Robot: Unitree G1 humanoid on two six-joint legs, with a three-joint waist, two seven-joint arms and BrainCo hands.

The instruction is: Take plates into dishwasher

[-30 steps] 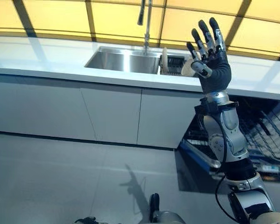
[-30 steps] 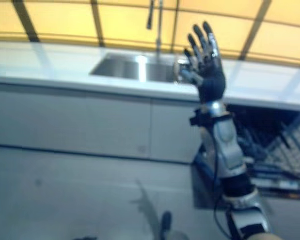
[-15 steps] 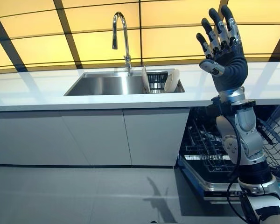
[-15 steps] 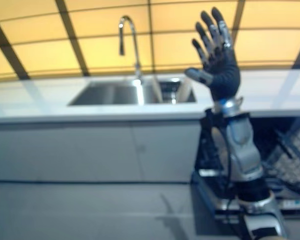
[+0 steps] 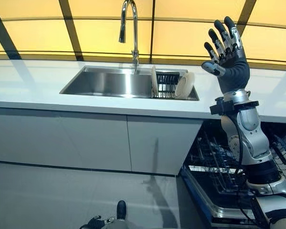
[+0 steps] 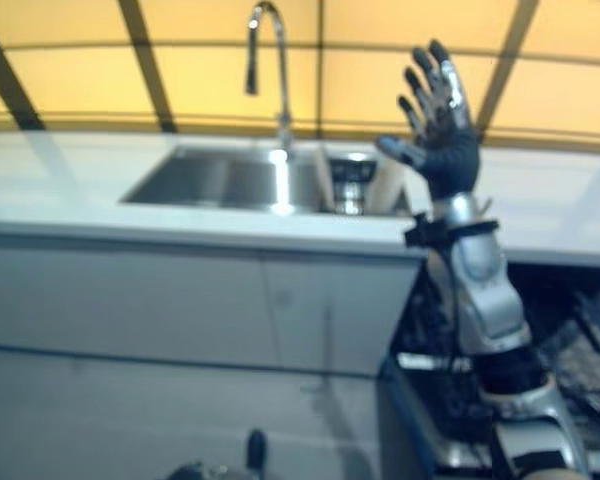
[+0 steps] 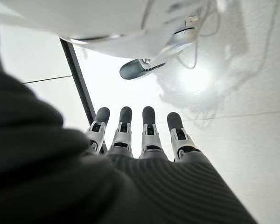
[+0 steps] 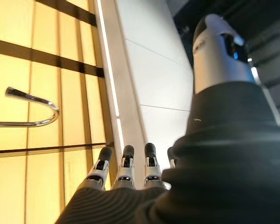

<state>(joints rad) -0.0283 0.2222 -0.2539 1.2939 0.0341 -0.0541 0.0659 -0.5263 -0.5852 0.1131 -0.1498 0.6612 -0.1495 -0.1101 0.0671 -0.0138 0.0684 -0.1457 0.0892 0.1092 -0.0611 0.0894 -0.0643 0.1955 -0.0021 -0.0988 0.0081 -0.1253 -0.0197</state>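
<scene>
**Left eye view: my right hand up and spread, plates waiting in the sink**

Left eye view shows my right hand [image 5: 229,62] raised high with its fingers spread wide and straight, holding nothing. Its own wrist view agrees: the fingers [image 8: 125,170] stand in a straight row with the yellow wall panels, the curve of the faucet [image 8: 30,108], the white counter and the cabinet fronts past them.

Just to the left of the hand, and lower, two plates stand on edge in a dark rack [image 5: 168,85] at the near-hand end of the steel sink [image 5: 109,83]. One plate [image 5: 154,81] is upright at the rack's far side from the hand; the other plate [image 5: 185,86] leans at the side closest to the hand. Neither touches the hand. The faucet rises behind the sink, further left of the hand.

The sink is set in a white countertop [image 5: 33,81]. Below the hand, under the countertop, the dishwasher [image 5: 214,171] is open, its wire racks pulled out around my forearm.

My left hand [image 7: 144,135] appears at the bottom edge of both eye views and in its wrist view, fingers straight and holding nothing.
</scene>
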